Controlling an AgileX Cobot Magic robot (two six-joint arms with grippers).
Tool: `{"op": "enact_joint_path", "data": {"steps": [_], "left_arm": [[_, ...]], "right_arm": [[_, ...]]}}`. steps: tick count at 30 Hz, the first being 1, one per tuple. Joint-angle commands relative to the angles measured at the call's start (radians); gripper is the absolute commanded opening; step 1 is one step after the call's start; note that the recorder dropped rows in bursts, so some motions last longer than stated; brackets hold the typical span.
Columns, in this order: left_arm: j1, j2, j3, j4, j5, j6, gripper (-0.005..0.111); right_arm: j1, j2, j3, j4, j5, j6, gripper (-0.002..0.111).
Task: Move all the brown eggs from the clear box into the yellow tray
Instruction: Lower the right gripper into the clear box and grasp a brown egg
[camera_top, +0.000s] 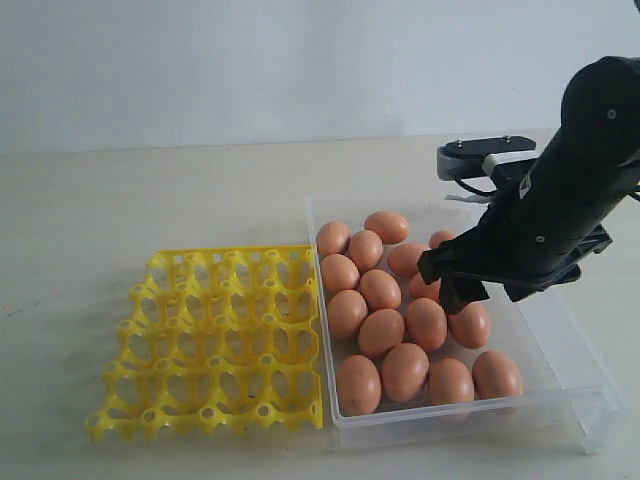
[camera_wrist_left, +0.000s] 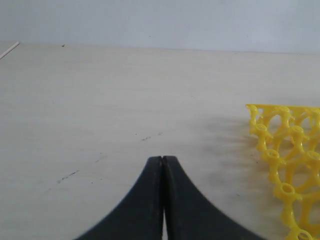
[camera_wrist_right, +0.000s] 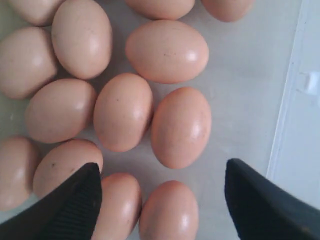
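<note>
Brown eggs (camera_top: 381, 332): 16 counted, all in clear box (camera_top: 572, 350), bunched toward the tray side; 2 partly hidden by arm (camera_top: 560, 200). Box: 1. Yellow tray (camera_top: 215, 340): 1, just beside box. R gripper (camera_wrist_right: 161, 172) over eggs, jaws spread wide, nothing held. L gripper (camera_wrist_left: 162, 159) raised over table (camera_wrist_left: 75, 125) nr tray edge, fingers pressed together, nothing between. Table pale, faint wood grain, few scuffs. Plain whitish wall (camera_top: 250, 60) behind.
</note>
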Motion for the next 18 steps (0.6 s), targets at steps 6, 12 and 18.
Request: {"op": "enact_joint_path", "data": {"steps": [6, 12, 18], "left_arm": [[-0.006, -0.006, -0.004, -0.006, -0.010, -0.004, 0.000], [-0.006, -0.006, -0.004, -0.006, -0.010, -0.004, 0.000], [-0.006, -0.006, -0.004, -0.006, -0.010, -0.004, 0.000]], "right_arm": [[-0.001, 0.108, -0.039, -0.079, -0.051, 0.055, 0.064], [-0.018, 0.161, -0.042, -0.087, -0.088, 0.058, 0.064], [-0.018, 0.225, -0.055, -0.087, -0.113, 0.050, 0.060]]}}
